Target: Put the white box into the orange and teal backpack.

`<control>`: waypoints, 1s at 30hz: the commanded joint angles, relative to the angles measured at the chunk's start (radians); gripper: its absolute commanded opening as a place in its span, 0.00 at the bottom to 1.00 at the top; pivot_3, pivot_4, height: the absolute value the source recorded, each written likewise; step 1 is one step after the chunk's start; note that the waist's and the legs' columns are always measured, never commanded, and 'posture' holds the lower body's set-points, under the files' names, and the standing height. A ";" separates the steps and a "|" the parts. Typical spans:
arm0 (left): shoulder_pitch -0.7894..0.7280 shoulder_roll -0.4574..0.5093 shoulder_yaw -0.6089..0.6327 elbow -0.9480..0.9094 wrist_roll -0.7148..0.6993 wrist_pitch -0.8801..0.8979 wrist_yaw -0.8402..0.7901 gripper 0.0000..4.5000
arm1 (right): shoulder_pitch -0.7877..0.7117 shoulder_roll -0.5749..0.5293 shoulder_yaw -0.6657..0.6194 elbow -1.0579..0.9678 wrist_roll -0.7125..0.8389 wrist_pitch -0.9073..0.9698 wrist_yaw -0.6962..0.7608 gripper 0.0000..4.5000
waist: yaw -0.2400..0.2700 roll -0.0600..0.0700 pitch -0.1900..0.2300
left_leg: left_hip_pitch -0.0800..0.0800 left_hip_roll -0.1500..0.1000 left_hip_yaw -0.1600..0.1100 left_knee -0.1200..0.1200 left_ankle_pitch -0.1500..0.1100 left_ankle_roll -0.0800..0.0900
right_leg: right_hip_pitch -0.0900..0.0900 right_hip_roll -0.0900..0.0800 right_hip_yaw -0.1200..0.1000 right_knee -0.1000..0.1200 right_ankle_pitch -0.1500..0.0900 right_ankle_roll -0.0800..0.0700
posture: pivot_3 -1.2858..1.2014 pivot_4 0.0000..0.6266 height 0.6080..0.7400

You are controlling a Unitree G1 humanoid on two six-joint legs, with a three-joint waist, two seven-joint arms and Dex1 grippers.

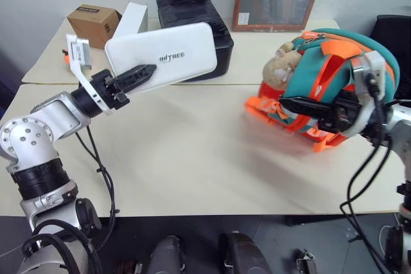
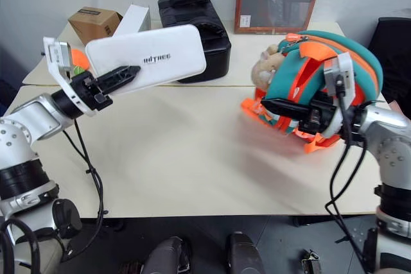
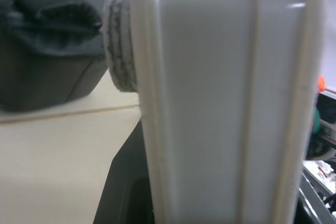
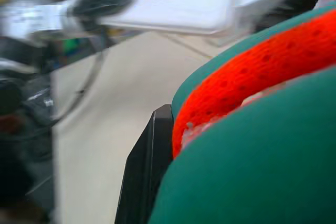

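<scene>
1. Left eye view: the left tool [image 1: 138, 76] is closed on one short end of the white box [image 1: 164, 56], which hangs clear of the desk [image 1: 186, 152] in the upper left of the frame, its lettered broad face toward the camera.
2. The right tool [image 1: 302, 108] is clamped on the teal fabric of the orange and teal backpack [image 1: 327, 62] at the right of the frame. The right wrist view shows teal fabric pressed against one black finger [image 4: 144, 171]. The pack looks tilted up, its lower edge at or just above the desk.
3. The box and the backpack are well apart. The step in hand is judged to be presenting the pack so that its mouth can receive the box.
4. No opening is visible from these views; the mouth should be located before the box is advanced.
5. Recommended: hold the pack steady, align the free short end of the box with the opening, and feed it lengthwise.
6. Risk: with the grip at one end only, the box may swing or slip; slow travel is advised.
7. The black bag [image 1: 199, 11] behind the box must stay clear of its path.
</scene>
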 commanded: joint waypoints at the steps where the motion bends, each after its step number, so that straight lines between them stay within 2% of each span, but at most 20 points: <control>1: -0.049 0.019 -0.023 -0.001 -0.023 -0.048 -0.055 0.29 | -0.020 -0.057 -0.061 -0.078 0.148 0.067 0.034 0.00 | 0.001 0.000 0.000 | 0.000 0.000 0.000 0.000 0.000 0.000 | 0.000 0.000 0.000 0.000 0.000 0.000 | 0.52 0.24 1.00; 6: -0.088 0.001 -0.071 -0.037 -0.043 -0.144 -0.160 0.29 | 0.025 -0.097 -0.071 -0.117 0.230 0.100 0.037 0.00 | 0.005 -0.001 0.001 | -0.002 0.000 -0.001 0.001 -0.001 0.001 | 0.000 -0.001 0.000 -0.002 0.000 0.000 | 0.52 0.24 1.00; 8: -0.126 -0.011 -0.059 -0.014 -0.081 -0.149 -0.170 0.29 | 0.020 -0.097 -0.087 -0.119 0.303 0.123 0.015 0.00 | 0.004 -0.001 0.001 | -0.003 0.000 0.000 0.002 -0.001 0.002 | 0.000 -0.001 0.000 -0.002 0.000 0.000 | 0.52 0.24 1.00; 11: -0.148 -0.001 -0.102 -0.001 -0.065 -0.164 -0.212 0.29 | 0.031 -0.104 -0.089 -0.145 0.329 0.119 0.006 0.00 | 0.003 -0.001 0.001 | -0.005 0.000 -0.001 0.002 -0.001 0.002 | -0.003 -0.001 -0.001 -0.002 0.000 0.000 | 0.52 0.24 1.00; 15: -0.133 0.046 -0.215 0.028 0.051 -0.253 -0.315 0.29 | 0.084 -0.104 -0.071 -0.167 0.294 0.094 0.010 0.00 | 0.004 -0.001 0.001 | -0.005 0.000 -0.001 0.002 -0.001 0.002 | -0.003 0.000 -0.001 -0.002 0.000 0.000 | 0.52 0.24 1.00; 19: -0.210 0.050 -0.297 0.196 0.147 -0.346 -0.418 0.29 | 0.139 -0.111 -0.091 -0.182 0.307 0.083 0.024 0.00 | 0.006 -0.002 0.001 | -0.006 -0.001 -0.001 0.004 0.000 0.003 | -0.003 -0.001 -0.001 -0.002 0.000 0.001 | 0.52 0.24 1.00; 23: -0.243 0.071 -0.409 0.284 0.251 -0.420 -0.563 0.29 | 0.146 -0.100 -0.090 -0.186 0.303 0.055 -0.002 0.00 | 0.004 -0.002 0.001 | -0.008 -0.001 -0.001 0.004 0.001 0.005 | -0.003 -0.001 -0.001 -0.003 0.001 0.002 | 0.52 0.24 1.00; 30: -0.306 0.057 -0.547 0.399 0.377 -0.498 -0.753 0.29 | 0.161 -0.085 -0.057 -0.155 0.267 0.023 -0.025 0.00 | 0.006 -0.002 0.001 | -0.009 -0.001 -0.002 0.003 0.001 0.005 | -0.005 -0.001 -0.002 -0.003 0.001 0.002 | 0.52 0.24 1.00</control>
